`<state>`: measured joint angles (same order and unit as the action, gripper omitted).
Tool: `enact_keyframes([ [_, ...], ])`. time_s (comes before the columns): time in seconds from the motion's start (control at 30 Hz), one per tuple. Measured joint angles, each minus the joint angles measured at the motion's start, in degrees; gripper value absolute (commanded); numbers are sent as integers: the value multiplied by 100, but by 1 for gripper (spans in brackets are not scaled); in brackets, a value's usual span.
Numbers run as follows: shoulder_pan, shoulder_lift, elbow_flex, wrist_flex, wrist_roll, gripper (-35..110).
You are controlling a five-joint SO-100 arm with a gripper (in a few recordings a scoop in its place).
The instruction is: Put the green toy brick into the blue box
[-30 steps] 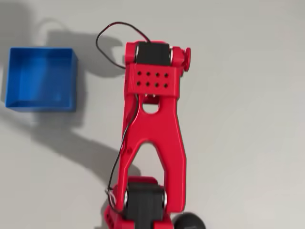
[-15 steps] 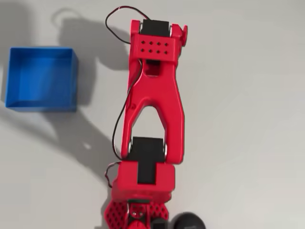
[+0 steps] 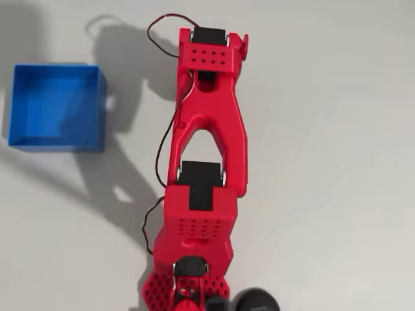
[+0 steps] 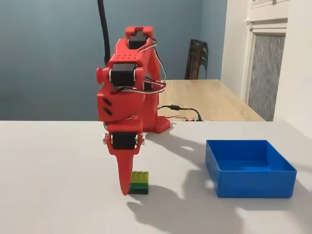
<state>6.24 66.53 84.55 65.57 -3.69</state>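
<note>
The green brick (image 4: 139, 182) sits upright on the white table (image 4: 53, 195), studs up, lime layer over a darker one. The red arm (image 4: 127, 92) is folded over it with the wrist pointing straight down. The gripper (image 4: 127, 184) reaches table level, one red finger (image 4: 123, 170) just left of the brick in the fixed view, touching or nearly so; whether it is spread or clenched cannot be told. The blue box (image 4: 249, 167) stands well apart, to the right of the brick in the fixed view.
</note>
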Motion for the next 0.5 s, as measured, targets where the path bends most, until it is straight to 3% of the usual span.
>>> enact_keyframes([
  [0.5, -325, -88, -18, -229, 132, 1],
])
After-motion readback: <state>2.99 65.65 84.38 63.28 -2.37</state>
